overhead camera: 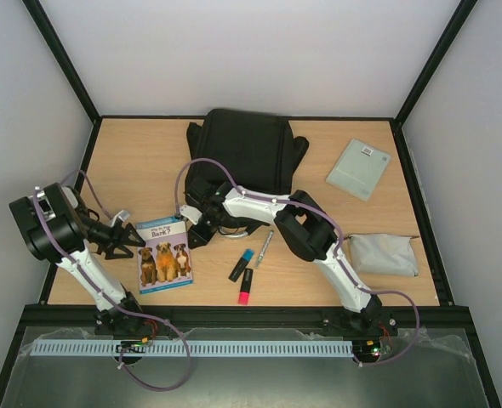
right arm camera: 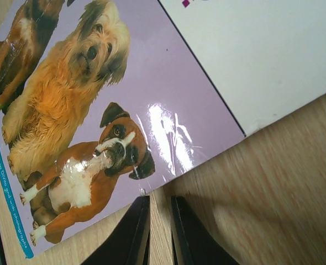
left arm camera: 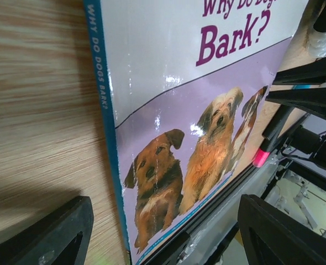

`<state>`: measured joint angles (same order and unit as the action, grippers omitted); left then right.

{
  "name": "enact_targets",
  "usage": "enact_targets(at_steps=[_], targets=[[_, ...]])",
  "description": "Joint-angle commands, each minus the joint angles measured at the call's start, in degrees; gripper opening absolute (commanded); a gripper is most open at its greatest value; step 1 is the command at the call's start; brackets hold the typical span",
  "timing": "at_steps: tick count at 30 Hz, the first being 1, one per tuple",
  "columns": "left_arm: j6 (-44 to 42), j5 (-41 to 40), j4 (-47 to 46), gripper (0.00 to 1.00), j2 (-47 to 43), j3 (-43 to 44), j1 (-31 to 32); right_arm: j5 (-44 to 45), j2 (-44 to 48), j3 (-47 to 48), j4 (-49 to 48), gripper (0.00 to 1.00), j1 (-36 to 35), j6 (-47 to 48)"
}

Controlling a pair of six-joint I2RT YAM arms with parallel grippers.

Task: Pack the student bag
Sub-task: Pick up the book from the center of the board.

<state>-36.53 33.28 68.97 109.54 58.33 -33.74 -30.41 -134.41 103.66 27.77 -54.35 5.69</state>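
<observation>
The student bag (overhead camera: 242, 153), a black backpack, lies at the back middle of the table. In front of it lies a book with dogs on its cover (overhead camera: 164, 255). My left gripper (overhead camera: 134, 240) stands open at the book's left edge. In the left wrist view the book's (left arm camera: 196, 110) near corner sits between the wide-apart fingers (left arm camera: 47, 234) of that gripper (left arm camera: 163, 243). My right gripper (overhead camera: 193, 229) is low at the book's right edge. In the right wrist view its tips (right arm camera: 160, 201) are nearly together just short of the book (right arm camera: 124, 83), with only bare wood between them.
A blue-capped marker (overhead camera: 242, 264), a pink-capped marker (overhead camera: 246, 286) and a silver pen (overhead camera: 265, 248) lie right of the book. A grey pouch (overhead camera: 385, 254) sits at the right edge. A pale green notebook (overhead camera: 358, 168) lies at the back right.
</observation>
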Motion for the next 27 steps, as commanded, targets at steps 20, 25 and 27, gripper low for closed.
enact_targets(at_steps=[20,25,27], targets=[[2.96,14.73,-4.9,0.67,13.08,7.88,5.37,4.76,-1.39,-2.9,0.53,0.13,-0.91,-0.57],[3.49,16.72,-4.83,0.61,11.32,8.29,6.02,5.62,-1.34,-3.04,0.53,0.13,-0.93,-0.55],[4.82,15.74,-5.88,0.61,9.9,8.15,6.33,7.14,-1.47,-2.93,0.44,0.13,-0.94,-0.59]])
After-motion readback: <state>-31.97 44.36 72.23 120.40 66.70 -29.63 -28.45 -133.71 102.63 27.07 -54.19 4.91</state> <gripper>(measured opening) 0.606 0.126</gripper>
